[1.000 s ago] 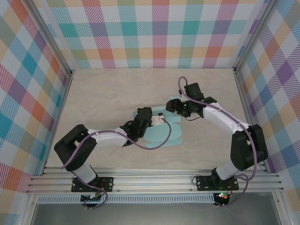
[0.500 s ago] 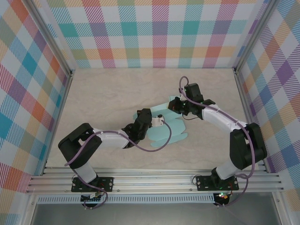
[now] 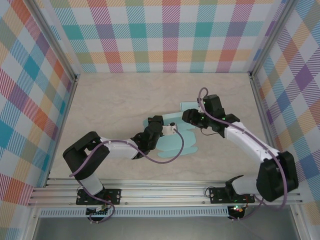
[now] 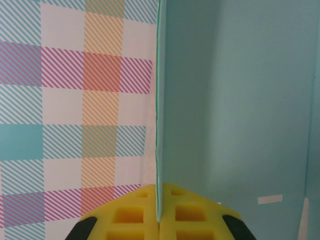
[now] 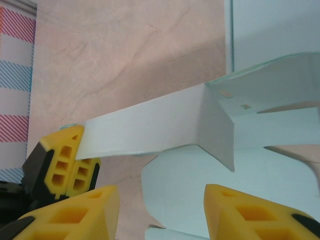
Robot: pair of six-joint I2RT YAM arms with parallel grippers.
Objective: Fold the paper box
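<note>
- The left gripper [image 4: 159, 220] is clamped tight. Its yellow pads [image 4: 190, 215] press together on the thin edge of a flap [image 5: 150, 132] of the paper box [image 3: 184, 144] (its wrist camera sees that edge running straight up from the pads).
- From the right wrist, the same pads sit at the flap's far left end. The flap stands lifted off the table [image 3: 115, 105] and bends at a crease toward the rest of the sheet.
- The right gripper [image 5: 161, 192] has its fingers apart with nothing pinched between them, poised over the pale teal sheet near that crease.
- Left arm: the elbow is swung out to the near left and the forearm lies low, reaching right to the box's left side. A purple cable [image 3: 170, 156] loops under the wrist.
- Right arm: the elbow is folded far out at the near right, and the forearm slants up and left toward the box's far right part.
- The box lies mid-table between the two wrists, mostly flat, with wavy edges showing on its near right side.
- Hard to read: from above, both wrists cover the box's middle and the fingers (black housings hide them). The left wrist view cuts the flap off at the top and right. Whether the right fingertips touch the sheet cannot be told.
</note>
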